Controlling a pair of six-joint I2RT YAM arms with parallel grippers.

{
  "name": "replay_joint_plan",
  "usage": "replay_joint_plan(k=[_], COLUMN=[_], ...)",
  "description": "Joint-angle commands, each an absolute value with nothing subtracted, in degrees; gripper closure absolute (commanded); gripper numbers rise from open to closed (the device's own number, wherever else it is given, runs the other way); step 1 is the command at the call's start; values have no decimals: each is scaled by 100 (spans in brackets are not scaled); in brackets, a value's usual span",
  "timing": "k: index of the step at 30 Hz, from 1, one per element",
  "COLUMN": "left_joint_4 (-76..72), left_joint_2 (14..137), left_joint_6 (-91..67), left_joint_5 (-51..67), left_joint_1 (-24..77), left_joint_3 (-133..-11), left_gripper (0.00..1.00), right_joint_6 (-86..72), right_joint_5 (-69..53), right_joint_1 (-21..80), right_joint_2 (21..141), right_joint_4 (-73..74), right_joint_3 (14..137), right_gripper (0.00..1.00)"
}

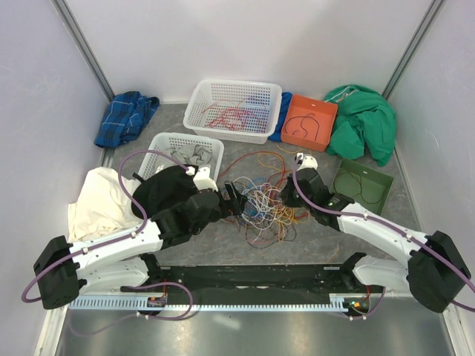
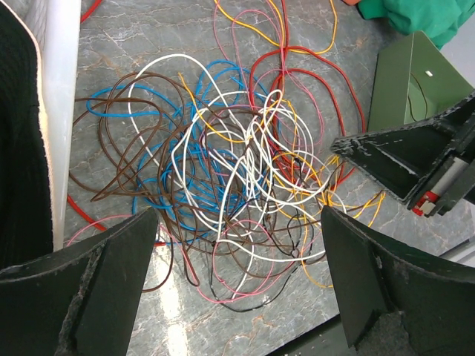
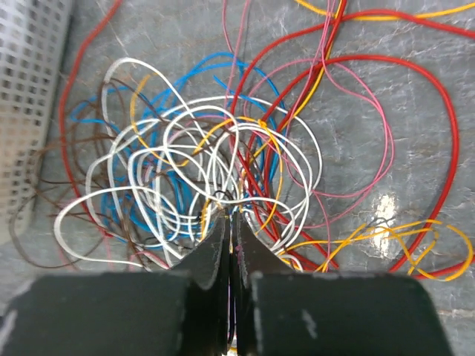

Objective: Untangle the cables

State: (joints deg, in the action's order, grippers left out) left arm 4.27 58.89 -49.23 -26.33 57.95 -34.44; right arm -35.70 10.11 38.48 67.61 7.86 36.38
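Note:
The cables (image 1: 260, 204) form a loose tangle of white, blue, brown, red, yellow and pink wires on the grey table between the two arms. My left gripper (image 1: 231, 194) hangs at the tangle's left side, open and empty. In the left wrist view its jaws (image 2: 239, 222) stand wide apart over the near edge of the tangle (image 2: 237, 170). My right gripper (image 1: 286, 194) is at the tangle's right side. In the right wrist view it (image 3: 230, 215) is shut, with thin strands of the tangle (image 3: 208, 163) pinched at its tips. It also shows in the left wrist view (image 2: 401, 159).
A large white basket (image 1: 237, 84) with red wires stands at the back, next to an orange tray (image 1: 291, 119). A green tray (image 1: 356, 185) is at right and a small white basket (image 1: 159, 144) at left. Blue (image 1: 126, 117), green (image 1: 364, 119), white (image 1: 100, 200) and black (image 1: 167, 189) cloths lie around.

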Motion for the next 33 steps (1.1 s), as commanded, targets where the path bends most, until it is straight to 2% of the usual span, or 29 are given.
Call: replay_joint_plan(k=[1,5,7,15,18,21,22,25,29,33], left_joint_4=[378,378,369,-517,-1806,-4063,-5627,-7944,-8682,-9025], left_joint_2=[5915,5836,5722,5335,5186,5150,5211,5887,6591,7144], left_joint_6=[-5063,-4975,-4878,-3993,-3273,-2614,-2419,-1689,-1004,-861], left_joint_5=[-2610,-2707,-2838,-2997,-2883,-2533,-2148,-1288,-37,492], left_joint_1=[5801,5792,5801,5792,5801,5801,5801,5792,5809,5827], left_joint_3=[-3472,-3559,-3621,-3823,-3517,-2753,-2299,-1864,-2021,-2118], left_gripper=[3,3,3,3,0,0,0,0,0,0], right_joint_6=[-3630,-3455,-3244,-2786,-2786,-2900,-2935,-3093,-3217,-3261], right_joint_5=[1081,1265,1310,906,695,379,308,97,18,18], right_joint_1=[3894,3972,4016,4052,4052,4052,4060,4060,4052,4061], right_joint_2=[6127,5512,5327,5642,5853,6099,6143,6249,6249,6205], right_joint_4=[782,1273,1677,2846,3084,3296,3313,3366,3375,3410], right_joint_3=[3752,4489,5279,8415,9312,9929,10019,10108,10046,10090], right_gripper=[100,100,100,100,100,100,100,100,100,100])
